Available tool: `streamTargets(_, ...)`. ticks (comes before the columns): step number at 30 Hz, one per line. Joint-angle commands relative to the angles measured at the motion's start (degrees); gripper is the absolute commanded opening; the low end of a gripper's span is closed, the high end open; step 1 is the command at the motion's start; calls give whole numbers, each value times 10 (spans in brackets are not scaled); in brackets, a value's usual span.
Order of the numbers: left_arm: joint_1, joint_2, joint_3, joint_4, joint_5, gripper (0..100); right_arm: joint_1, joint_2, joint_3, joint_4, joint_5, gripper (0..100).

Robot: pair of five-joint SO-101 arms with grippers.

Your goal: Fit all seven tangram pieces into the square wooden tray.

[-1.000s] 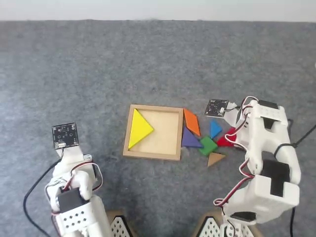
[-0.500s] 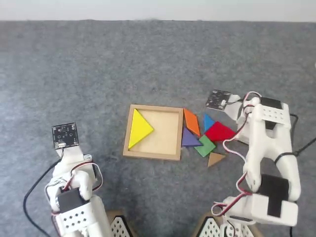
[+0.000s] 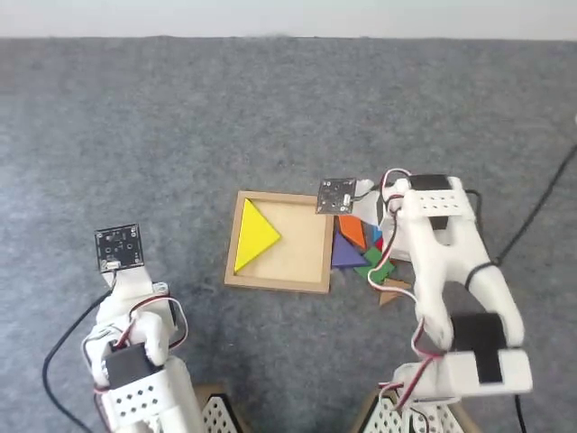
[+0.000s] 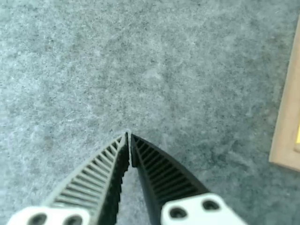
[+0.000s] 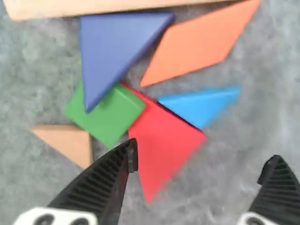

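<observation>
Only the yellow triangle (image 3: 254, 234) lies in the tray (image 3: 278, 285); six pieces (image 5: 112, 42) sit beside it, unplaced. The right gripper (image 5: 204, 159) hangs spread apart over the red piece (image 5: 164, 140); the left gripper (image 4: 129, 137) is pinched together on nothing.

The left claw (image 4: 129, 137) hangs over the grey felt-covered bench (image 4: 140, 56), its two ribbed black halves pressed together at the tips. The pale wooden rim of the tray (image 4: 287, 123) lies nearby, apart from the claw.

surface: grey felt mat (image 3: 270, 108) | far edge — pale wall (image 3: 288, 18)
</observation>
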Motion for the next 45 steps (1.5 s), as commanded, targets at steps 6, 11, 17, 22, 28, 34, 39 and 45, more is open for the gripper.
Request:
streamTargets(6,-4,3,-10,-10,0,12,34,50,-6,-21,47,398)
streamTargets(11,-4,3,-10,-10,0,12,51,50,-4,-20,68,397)
streamTargets(17,-4,3,-10,-10,0,12,46,50,-6,-22,68,242)
streamTargets(22,-4,3,-10,-10,0,12,47,44,-6,-23,67,104)
streamTargets(28,-4,3,-10,-10,0,12,51,37,-7,-19,67,63)
streamTargets(34,-4,3,-10,-10,0,12,47,-28,-5,5,66,87)
streamTargets(39,-4,3,-10,-10,0,12,49,-56,2,15,66,128)
streamTargets(45,-4,3,-10,-10,0,12,51,-25,13,-40,11,43)
